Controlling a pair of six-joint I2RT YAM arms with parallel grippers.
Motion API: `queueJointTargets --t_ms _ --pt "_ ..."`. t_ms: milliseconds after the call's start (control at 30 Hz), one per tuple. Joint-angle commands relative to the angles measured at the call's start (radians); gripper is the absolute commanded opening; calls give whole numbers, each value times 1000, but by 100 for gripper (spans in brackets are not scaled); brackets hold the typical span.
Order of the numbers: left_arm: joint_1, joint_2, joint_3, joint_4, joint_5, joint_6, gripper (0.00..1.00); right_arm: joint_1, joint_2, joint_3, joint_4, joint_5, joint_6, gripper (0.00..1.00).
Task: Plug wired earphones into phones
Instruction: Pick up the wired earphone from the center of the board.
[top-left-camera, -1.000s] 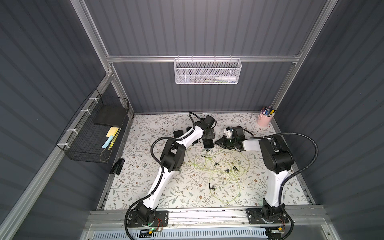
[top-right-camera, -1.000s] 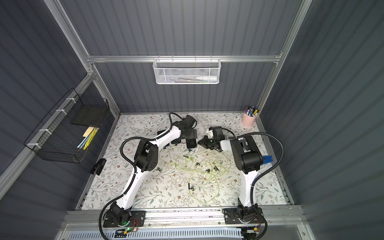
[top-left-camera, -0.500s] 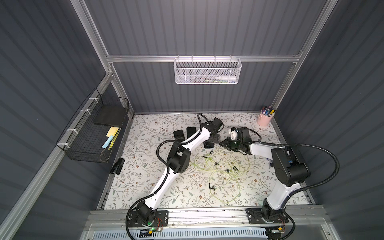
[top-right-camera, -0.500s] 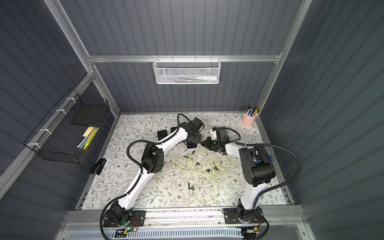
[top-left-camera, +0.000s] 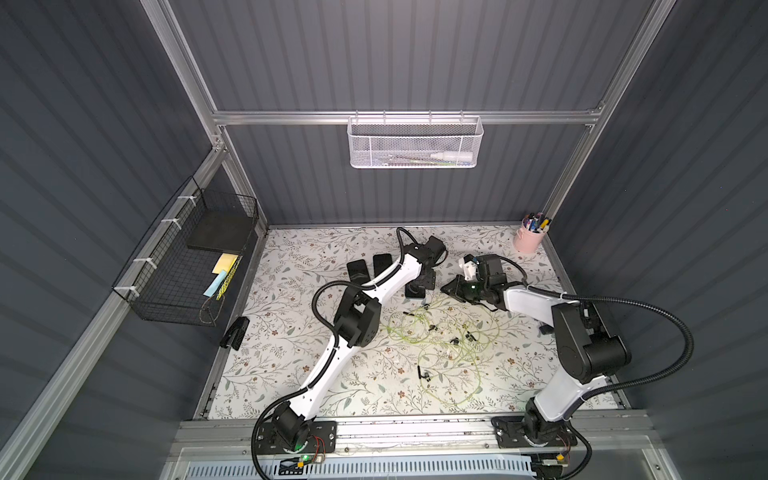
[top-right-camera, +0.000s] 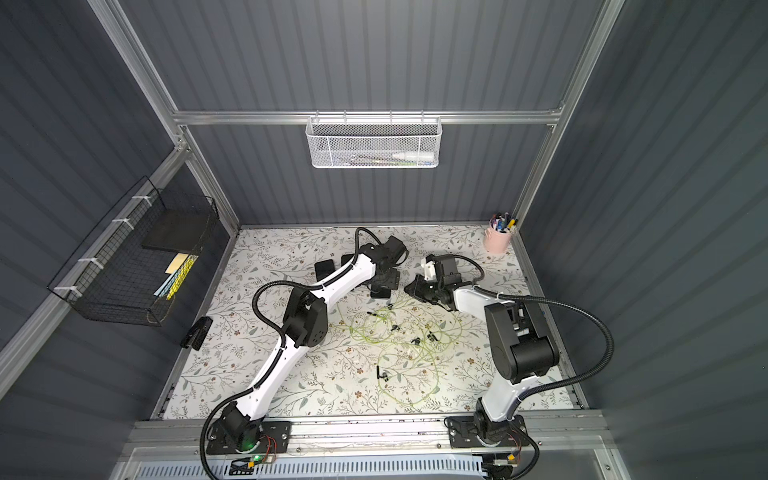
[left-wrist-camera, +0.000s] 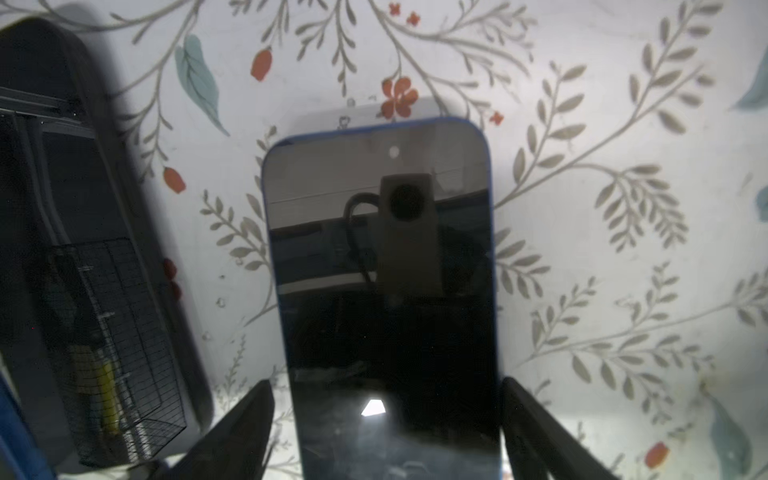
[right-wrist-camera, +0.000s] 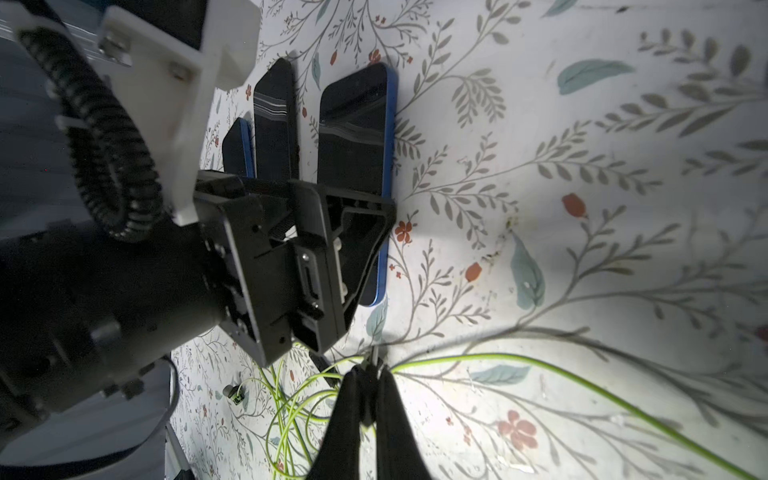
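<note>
1. Top views. In both top views I saw three phones lying side by side near the back of the desk (top-left-camera: 291, 299). The left end effector (top-left-camera: 420, 284) hung directly over the blue-rimmed phone (top-left-camera: 415, 295), the one of the row closest to the right arm. The other two phones (top-left-camera: 358, 270) lay beyond it. The right end effector (top-right-camera: 413, 289) sat low, just beside that phone's near short end but apart from it. The earphone cords (top-right-camera: 399, 332) sprawled in a loose tangle between the phones and the arm bases.
2. Left wrist view. The left end effector (left-wrist-camera: 385, 382) stood wide, with one of its fingers (left-wrist-camera: 245, 419) on either side of the blue-rimmed phone (left-wrist-camera: 382, 270). The phone lay flat, screen up, its long axis running straight out between them. A strip of desk showed between finger and rim on one side; on the other I could not tell whether they touched.
3. Right wrist view. The right end effector (right-wrist-camera: 372, 371) was pinched tight on a small plug (right-wrist-camera: 375, 356), with pale green cord trailing off to both sides. The plug pointed at the near short end of the blue-rimmed phone (right-wrist-camera: 357, 137), close but apart, roughly along the phone's long axis. I judged the right arm the one placed to insert, travelling along that axis while the left braced the rim. I could not make out the socket.
</note>
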Motion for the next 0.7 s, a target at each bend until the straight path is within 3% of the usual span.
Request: queueJointTargets --t_ms 0,300,667 --pt "2 93 48 -161 9 88 91 -1 -33 -15 -40 -3 -25 3" --pt "16 133 62 -213 106 137 83 -1 -53 -26 -57 17 -34 3" --pt "14 51 -55 -340 70 189 66 0 -64 -29 -64 27 -31 3"
